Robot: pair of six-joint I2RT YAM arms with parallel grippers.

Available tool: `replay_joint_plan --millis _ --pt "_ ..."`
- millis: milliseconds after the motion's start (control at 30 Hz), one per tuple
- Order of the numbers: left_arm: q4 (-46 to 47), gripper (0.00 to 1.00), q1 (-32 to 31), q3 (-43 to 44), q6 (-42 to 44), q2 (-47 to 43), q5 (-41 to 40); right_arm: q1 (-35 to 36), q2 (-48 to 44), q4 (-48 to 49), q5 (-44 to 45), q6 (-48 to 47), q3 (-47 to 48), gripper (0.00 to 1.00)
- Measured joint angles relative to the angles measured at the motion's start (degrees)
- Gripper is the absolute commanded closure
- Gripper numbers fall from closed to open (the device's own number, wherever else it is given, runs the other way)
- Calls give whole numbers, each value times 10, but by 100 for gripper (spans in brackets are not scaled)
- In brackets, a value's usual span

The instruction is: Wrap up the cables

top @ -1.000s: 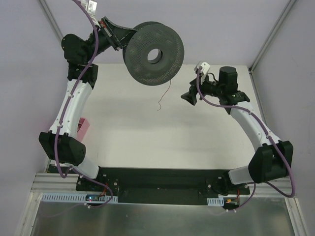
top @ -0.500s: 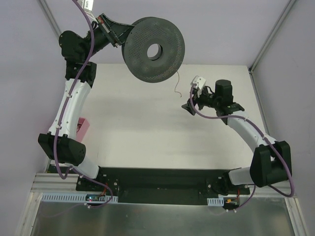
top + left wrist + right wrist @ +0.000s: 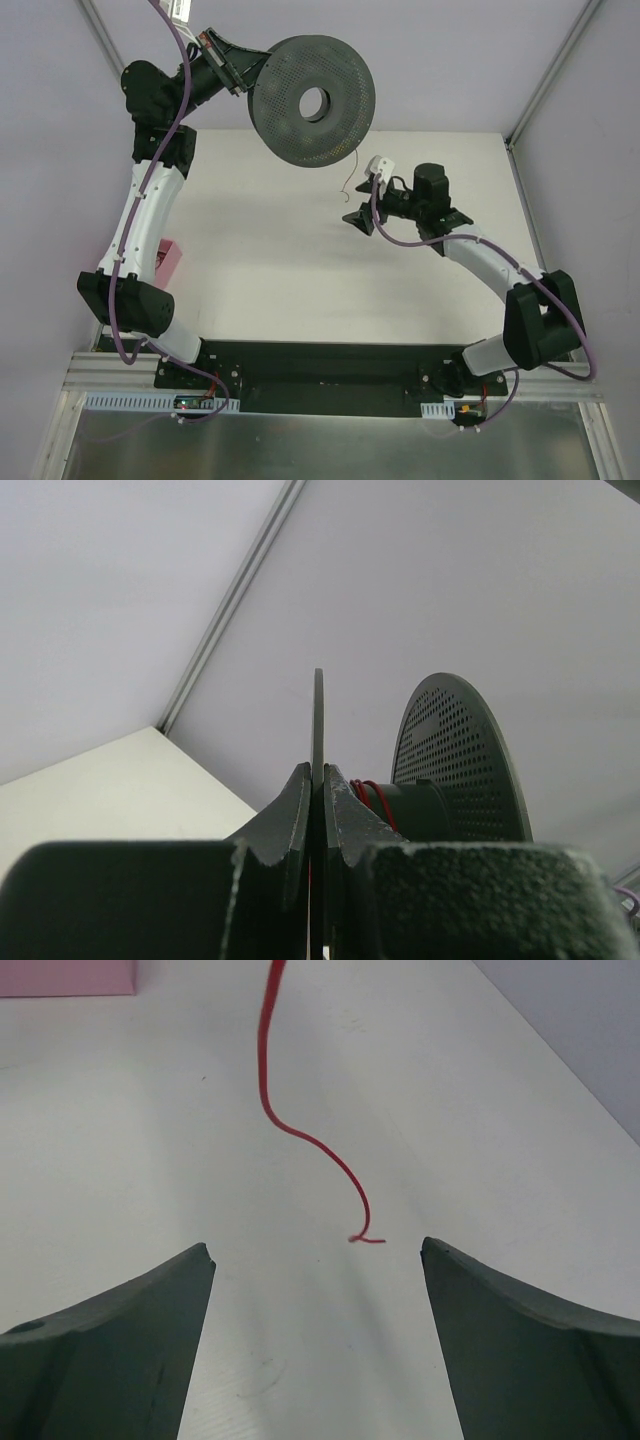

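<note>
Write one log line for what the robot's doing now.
left gripper: shut on spool | right gripper: open, facing loose end of red wire

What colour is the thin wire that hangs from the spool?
The wire is red; the right wrist view shows it best.

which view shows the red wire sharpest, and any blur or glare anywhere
Right wrist view: the wire is sharpest, evenly lit against the white table, no glare. Top view: it is only a faint hairline below the spool, shadows soft. Left wrist view: the left end effector is dark with little detail; spool holes look crisp.
</note>
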Motion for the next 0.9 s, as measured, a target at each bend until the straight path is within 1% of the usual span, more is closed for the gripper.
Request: replay_joint_plan --millis 67,100,133,167,233,300,333,367,400,433,467,500,533,633,733,900 --pt "-3 100 0 0 0 -1 0 3 9 11 3 6 0 12" --pt "-3 100 0 0 0 -1 0 3 16 16 7 10 0 15" --pt "-3 100 0 0 0 -1 0 0 23 20 12 16 1 20" --pt "-3 100 0 0 0 -2 0 -3 30 25 17 24 1 31" --pt "-3 100 0 0 0 -2 0 -14 41 32 24 35 2 48" --pt "-3 100 0 0 0 -2 -1 -28 46 34 30 44 2 59" --pt "-3 100 0 0 0 -2 -1 -31 46 36 31 45 2 61" --pt "-4 100 0 0 0 -2 -3 -34 46 39 31 49 2 61" --pt "-5 100 0 0 0 -2 -5 -34 46 44 31 52 2 53" --pt "-6 100 0 0 0 -2 -9 -32 46 46 30 55 2 40" --pt "-8 100 0 0 -1 -2 -12 -29 46 47 30 58 2 30" --pt "-10 100 0 0 -1 -2 -15 -25 46 48 29 60 2 29" --pt "-12 100 0 0 -1 -2 -15 -20 46 49 28 62 2 28" --pt "-17 100 0 0 -1 -2 -16 -5 46 52 26 61 2 29" --pt "-19 100 0 0 -3 -2 -20 4 48 52 26 62 4 38" --pt "-23 100 0 0 -4 -2 -28 4 67 60 28 69 23 45"
